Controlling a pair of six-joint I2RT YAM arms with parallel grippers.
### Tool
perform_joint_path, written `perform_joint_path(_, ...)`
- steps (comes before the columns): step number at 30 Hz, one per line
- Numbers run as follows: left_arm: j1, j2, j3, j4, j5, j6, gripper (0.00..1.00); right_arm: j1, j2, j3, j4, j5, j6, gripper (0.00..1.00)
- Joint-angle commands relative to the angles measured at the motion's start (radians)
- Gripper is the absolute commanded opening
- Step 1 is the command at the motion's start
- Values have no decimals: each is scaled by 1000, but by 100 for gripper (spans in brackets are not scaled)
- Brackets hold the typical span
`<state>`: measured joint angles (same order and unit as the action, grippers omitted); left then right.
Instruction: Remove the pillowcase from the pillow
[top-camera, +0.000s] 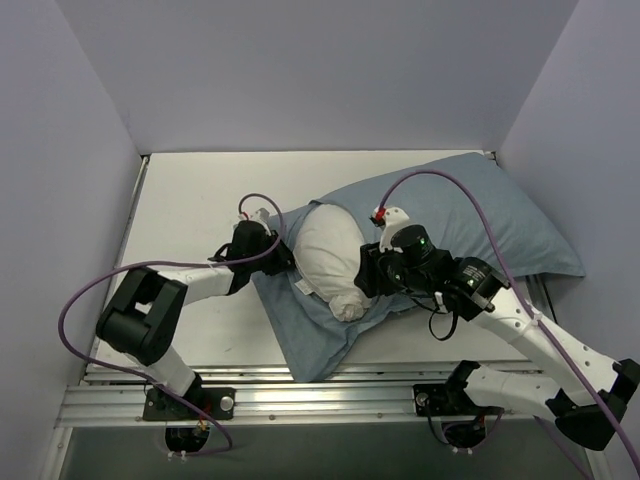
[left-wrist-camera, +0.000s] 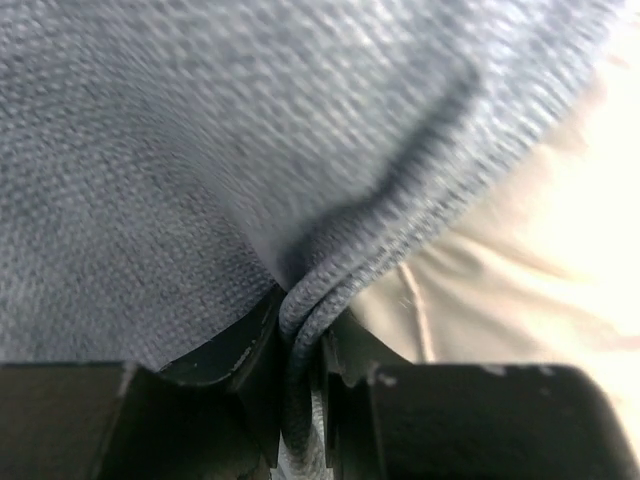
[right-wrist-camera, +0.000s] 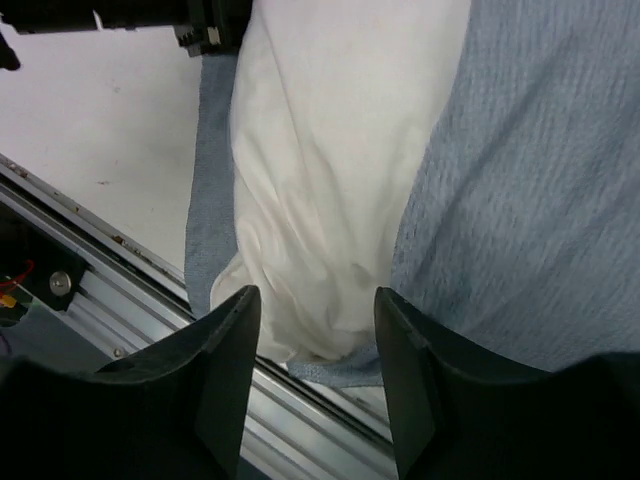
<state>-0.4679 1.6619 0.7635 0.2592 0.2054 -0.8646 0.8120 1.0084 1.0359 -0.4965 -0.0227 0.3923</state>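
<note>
Pillowcase (left-wrist-camera: 180, 160) hem was pinched between left gripper (left-wrist-camera: 302, 350) jaws; right gripper (right-wrist-camera: 315, 320) stood parted, holding nothing, pillow (right-wrist-camera: 330, 170) bulging beyond its fingers.

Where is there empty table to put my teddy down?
The far-left table is bare, between the left wall and the pillowcase. A smaller bare patch lies between the left arm and the near rail. Crowded: the middle and right, with the pillow, left gripper and right gripper.
</note>
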Motion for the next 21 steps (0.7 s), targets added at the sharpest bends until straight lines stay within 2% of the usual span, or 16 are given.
perform_joint_path(1,-17,-94,-16,84,-11,7,25,7,38,171,-19,-11,-87,47)
perform_joint_path(2,-21,-109,-21,83,-6,6,25,18,71,208,-20,-11,-99,53)
perform_joint_path(3,-28,-137,-24,81,-6,9,25,24,91,248,-31,-5,-112,64)
perform_joint_path(6,-49,-172,-32,68,0,1,25,56,191,398,-48,17,-176,78)
perform_joint_path(9,-77,-195,-27,57,-15,13,25,104,301,492,-39,20,-243,88)
perform_joint_path(12,-92,-203,-23,37,-20,24,25,147,415,536,-34,115,-315,96)
perform_joint_path(17,-98,-200,-36,41,-27,27,25,148,554,472,22,239,-375,100)
perform_joint_path(21,-100,-179,-61,54,-37,30,25,141,622,343,81,311,-377,100)
